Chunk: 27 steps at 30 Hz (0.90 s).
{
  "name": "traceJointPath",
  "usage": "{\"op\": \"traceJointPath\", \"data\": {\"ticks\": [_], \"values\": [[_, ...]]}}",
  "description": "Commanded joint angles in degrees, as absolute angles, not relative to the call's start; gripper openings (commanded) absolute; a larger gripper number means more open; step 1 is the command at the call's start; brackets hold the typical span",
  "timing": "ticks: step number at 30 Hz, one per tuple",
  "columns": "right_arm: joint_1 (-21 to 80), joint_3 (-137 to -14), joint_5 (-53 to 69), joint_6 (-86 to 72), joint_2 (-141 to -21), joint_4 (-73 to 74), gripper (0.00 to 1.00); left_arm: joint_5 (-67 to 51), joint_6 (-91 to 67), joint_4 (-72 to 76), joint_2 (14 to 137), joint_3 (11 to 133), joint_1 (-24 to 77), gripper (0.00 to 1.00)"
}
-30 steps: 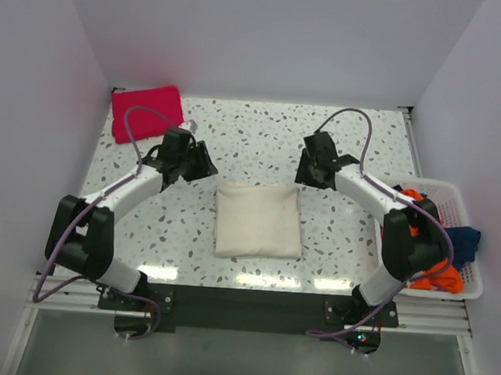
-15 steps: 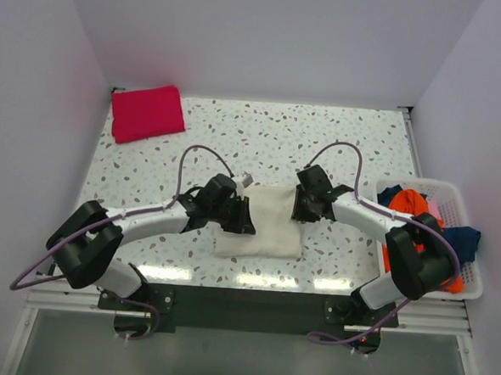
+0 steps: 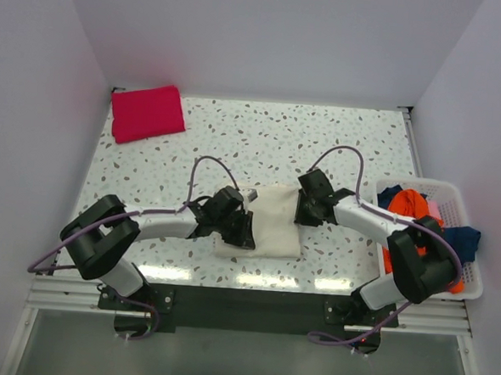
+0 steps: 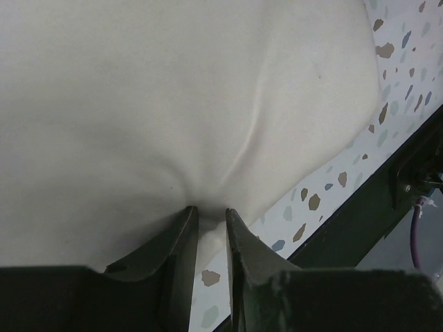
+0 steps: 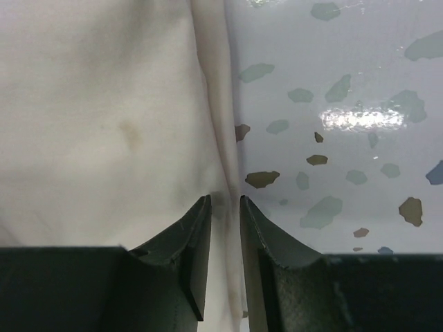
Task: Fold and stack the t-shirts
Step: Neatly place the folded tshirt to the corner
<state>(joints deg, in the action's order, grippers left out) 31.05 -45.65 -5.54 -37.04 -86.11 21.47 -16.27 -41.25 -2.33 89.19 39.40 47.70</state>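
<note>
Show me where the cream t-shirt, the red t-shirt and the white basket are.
cream t-shirt (image 3: pixel 275 223): top external view, middle of the folded cloth's exposed top.
red t-shirt (image 3: pixel 147 111): top external view, centre of the folded shirt.
white basket (image 3: pixel 429 183): top external view, its far rim.

Cream tee (image 3: pixel 274 225) at centre: plain, with a faint tan spot. Red tee (image 3: pixel 148 112) at 10 o'clock. Table (image 3: pixel 262 141): white terrazzo, grey-brown flecks. White basket (image 3: pixel 442 184) at 3 o'clock holds an orange tee (image 3: pixel 411 200) and a blue tee (image 3: pixel 467 237). My left arm (image 3: pixel 159 224) is white and black.
</note>
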Motion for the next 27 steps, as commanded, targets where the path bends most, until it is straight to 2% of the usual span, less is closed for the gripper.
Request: {"op": "traceJointPath", "data": {"ticks": [1,2,5,7,10,11,15,20,27], "values": [[30.94,-48.24,-8.44,-36.04,-81.04,25.04,0.28,-13.89,-39.73,-5.27,85.79,40.95,47.55,0.29],[31.02,-48.69,-8.52,-35.77,-80.17,26.53,0.30,-13.54,-39.73,-5.88,83.69,41.91,47.03,0.34],[33.30,-50.01,-8.70,-35.51,-76.56,28.74,0.35,-13.10,-40.86,-7.73,79.03,42.10,43.88,0.39],[36.29,-50.71,-7.83,-35.68,-75.24,28.92,0.36,-12.83,-41.92,-9.57,76.39,41.49,41.15,0.41],[40.59,-51.06,-5.80,-36.38,-75.67,28.74,0.36,-9.52,-42.19,-14.13,71.47,40.69,35.43,0.50],[41.65,-50.98,-5.71,-36.73,-75.85,28.22,0.35,-8.45,-42.01,-15.11,69.71,40.35,33.24,0.57],[46.57,-49.40,-4.22,-37.44,-78.04,26.20,0.35,-9.13,-41.31,-16.09,67.76,38.68,28.14,0.68],[49.22,-46.85,-3.87,-38.84,-81.91,24.26,0.34,-16.95,-40.34,-13.10,69.78,35.25,22.16,0.73],[49.39,-41.41,-5.36,-39.99,-80.78,23.29,0.34,-23.37,-39.64,-8.27,74.61,32.70,21.45,0.77]]}}
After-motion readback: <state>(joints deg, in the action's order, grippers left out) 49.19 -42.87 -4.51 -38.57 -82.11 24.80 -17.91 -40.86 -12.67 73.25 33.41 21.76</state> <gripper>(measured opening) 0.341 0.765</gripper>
